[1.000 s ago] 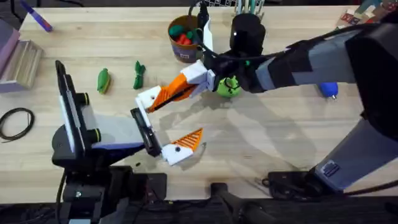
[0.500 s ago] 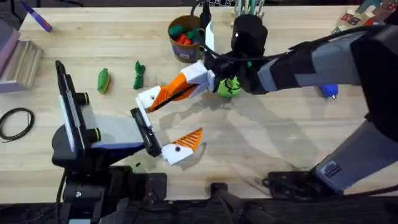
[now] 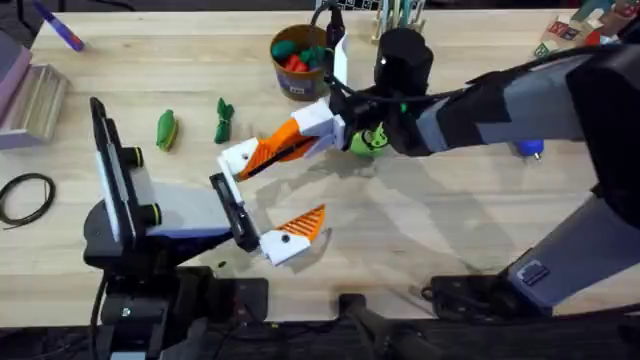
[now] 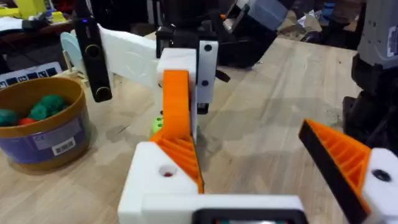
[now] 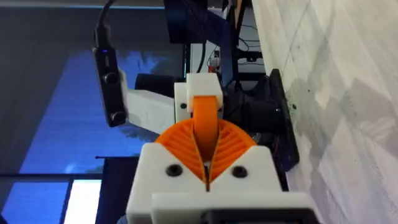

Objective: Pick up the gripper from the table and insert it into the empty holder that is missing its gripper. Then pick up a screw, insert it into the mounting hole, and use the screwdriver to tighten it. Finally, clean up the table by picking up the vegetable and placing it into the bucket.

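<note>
The gripper (image 3: pixel 283 141), pinched in the right jaws, touches the holder (image 3: pixel 238 157).

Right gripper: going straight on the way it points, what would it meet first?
The left arm's white holder, directly ahead; the orange finger piece clamped in the right gripper seems to reach it.
</note>
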{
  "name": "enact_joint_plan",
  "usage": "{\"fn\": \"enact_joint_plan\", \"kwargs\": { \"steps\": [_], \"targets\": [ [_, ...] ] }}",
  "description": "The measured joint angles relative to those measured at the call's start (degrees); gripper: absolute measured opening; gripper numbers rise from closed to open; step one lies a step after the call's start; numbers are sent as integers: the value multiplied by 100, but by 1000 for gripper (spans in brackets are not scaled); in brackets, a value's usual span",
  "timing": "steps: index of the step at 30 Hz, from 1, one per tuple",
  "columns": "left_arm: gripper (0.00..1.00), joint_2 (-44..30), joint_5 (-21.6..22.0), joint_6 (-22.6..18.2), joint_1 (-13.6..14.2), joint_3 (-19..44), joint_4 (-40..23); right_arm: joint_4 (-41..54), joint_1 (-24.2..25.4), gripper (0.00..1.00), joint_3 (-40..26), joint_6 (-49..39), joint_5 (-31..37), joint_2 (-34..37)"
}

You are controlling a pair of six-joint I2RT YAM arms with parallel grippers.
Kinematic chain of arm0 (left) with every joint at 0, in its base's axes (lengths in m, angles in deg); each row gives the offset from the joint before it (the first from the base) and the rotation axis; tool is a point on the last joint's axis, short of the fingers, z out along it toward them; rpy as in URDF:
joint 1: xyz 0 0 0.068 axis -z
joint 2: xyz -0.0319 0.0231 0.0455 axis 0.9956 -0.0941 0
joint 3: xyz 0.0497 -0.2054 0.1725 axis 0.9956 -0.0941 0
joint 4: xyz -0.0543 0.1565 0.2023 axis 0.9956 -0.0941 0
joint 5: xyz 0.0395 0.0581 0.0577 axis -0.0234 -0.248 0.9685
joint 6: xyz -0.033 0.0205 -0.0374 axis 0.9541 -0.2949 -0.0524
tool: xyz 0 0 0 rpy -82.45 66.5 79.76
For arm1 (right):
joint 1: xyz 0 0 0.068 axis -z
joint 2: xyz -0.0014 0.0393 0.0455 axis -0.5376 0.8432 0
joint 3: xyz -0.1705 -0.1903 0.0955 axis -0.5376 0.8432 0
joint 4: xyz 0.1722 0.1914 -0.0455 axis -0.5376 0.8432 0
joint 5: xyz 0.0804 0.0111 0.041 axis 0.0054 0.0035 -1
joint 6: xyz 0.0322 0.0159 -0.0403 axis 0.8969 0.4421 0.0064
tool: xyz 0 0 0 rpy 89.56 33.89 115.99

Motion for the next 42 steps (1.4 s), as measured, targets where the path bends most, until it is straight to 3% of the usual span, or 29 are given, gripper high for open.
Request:
{"fn": "enact_joint_plan", "kwargs": {
  "steps": [22, 42],
  "targets": [
    [987, 0, 63, -11, -11, 0, 4, 71, -39, 8, 59, 105, 170, -74],
    [987, 0, -17, 28, -11, 0, -2, 112, -99, 8, 493, -49, 641, -459]
  ]
}}
